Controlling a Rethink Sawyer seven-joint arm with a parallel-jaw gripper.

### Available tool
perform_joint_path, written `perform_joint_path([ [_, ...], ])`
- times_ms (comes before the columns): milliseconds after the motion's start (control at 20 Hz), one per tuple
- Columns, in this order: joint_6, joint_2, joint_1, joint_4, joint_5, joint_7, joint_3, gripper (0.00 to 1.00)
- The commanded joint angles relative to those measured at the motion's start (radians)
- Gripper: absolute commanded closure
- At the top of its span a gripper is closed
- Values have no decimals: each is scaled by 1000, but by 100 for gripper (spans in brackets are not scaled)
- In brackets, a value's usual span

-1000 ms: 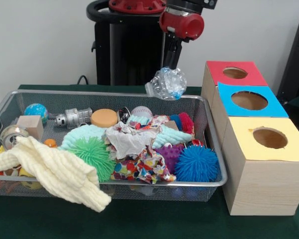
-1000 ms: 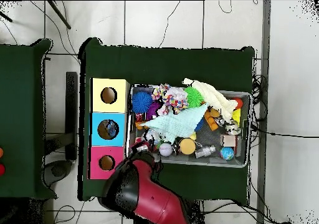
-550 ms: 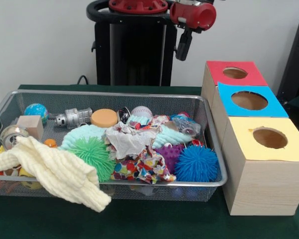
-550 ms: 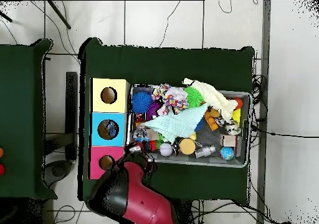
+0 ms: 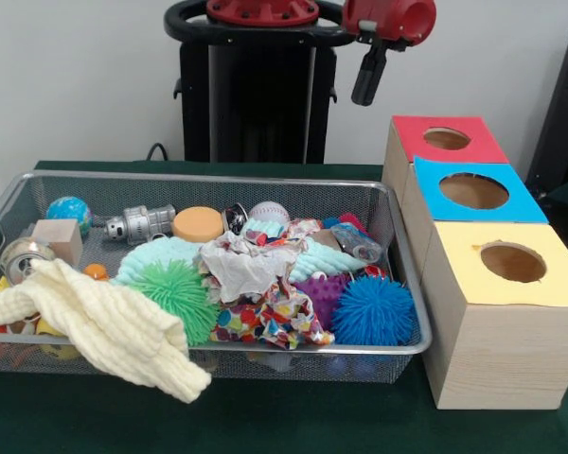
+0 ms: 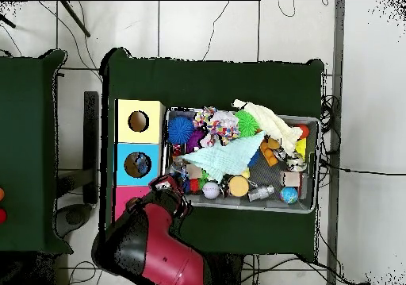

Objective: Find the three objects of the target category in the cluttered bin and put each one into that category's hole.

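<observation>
My gripper (image 5: 366, 90) hangs high over the table's far side, left of the red-topped box (image 5: 473, 151), with nothing hanging from it. A crumpled clear plastic bottle (image 5: 357, 243) lies in the wire bin (image 5: 218, 177) near its right wall, beside the blue spiky ball (image 5: 373, 310). To the right stand the red box, a blue-topped box (image 5: 521, 203) and a yellow-topped box (image 5: 559, 284), each with a round hole. In the overhead view the red arm (image 6: 151, 246) covers most of the red box, with the gripper (image 6: 165, 185) by the bin's corner.
The bin is packed: a cream cloth (image 5: 104, 326) draped over the front rim, green spiky ball (image 5: 175, 291), patterned fabric (image 5: 270, 317), mint cloth (image 5: 161, 253), metal can (image 5: 137, 224), wooden block (image 5: 59, 238), globe ball (image 5: 68, 210).
One second ago the crumpled bottle hung at my gripper above the bin's back right corner. It has dropped into the bin, and the gripper has moved up and right without it.
</observation>
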Motion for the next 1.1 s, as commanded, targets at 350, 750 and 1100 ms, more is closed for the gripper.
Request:
perform_joint_path([
  [350,28,-7,-131,-6,52,171,100,100],
  [750,-154,-25,-290,96,-17,223,240,0],
  [1100,-254,32,-369,96,-62,235,318,0],
])
